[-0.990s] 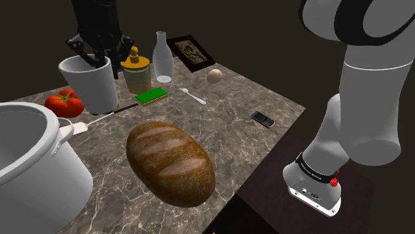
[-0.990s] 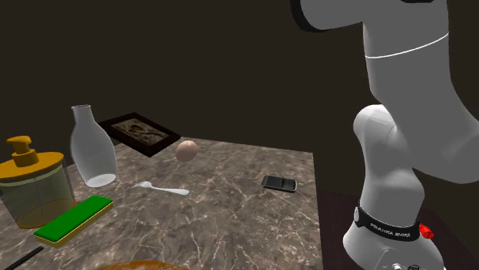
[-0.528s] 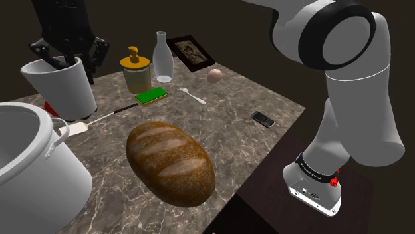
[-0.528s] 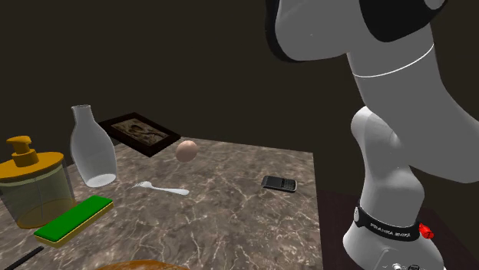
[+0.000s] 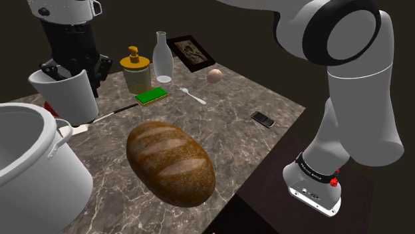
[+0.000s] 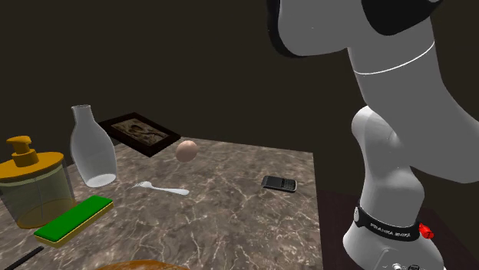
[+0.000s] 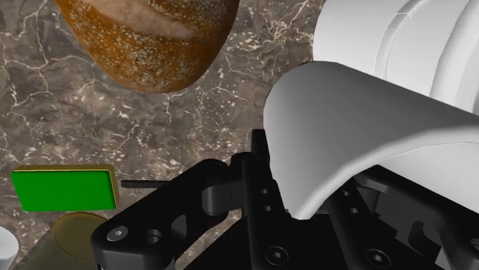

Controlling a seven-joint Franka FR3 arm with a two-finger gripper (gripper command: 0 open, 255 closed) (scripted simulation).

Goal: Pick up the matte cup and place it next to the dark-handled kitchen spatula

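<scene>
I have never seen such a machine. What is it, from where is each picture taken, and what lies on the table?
It is a white robot arm on a stand, ending in a black two-finger gripper. One picture looks down from beside the stand, one looks across the table from another place, and one comes from a camera on the hand itself. The gripper is shut on the rim of a white cup, close to a spatula with a dark handle. On the marble table lie a bread loaf, a large white pot, a green sponge, a soap dispenser, a bottle, an egg, a fork, a phone and a framed picture.
</scene>
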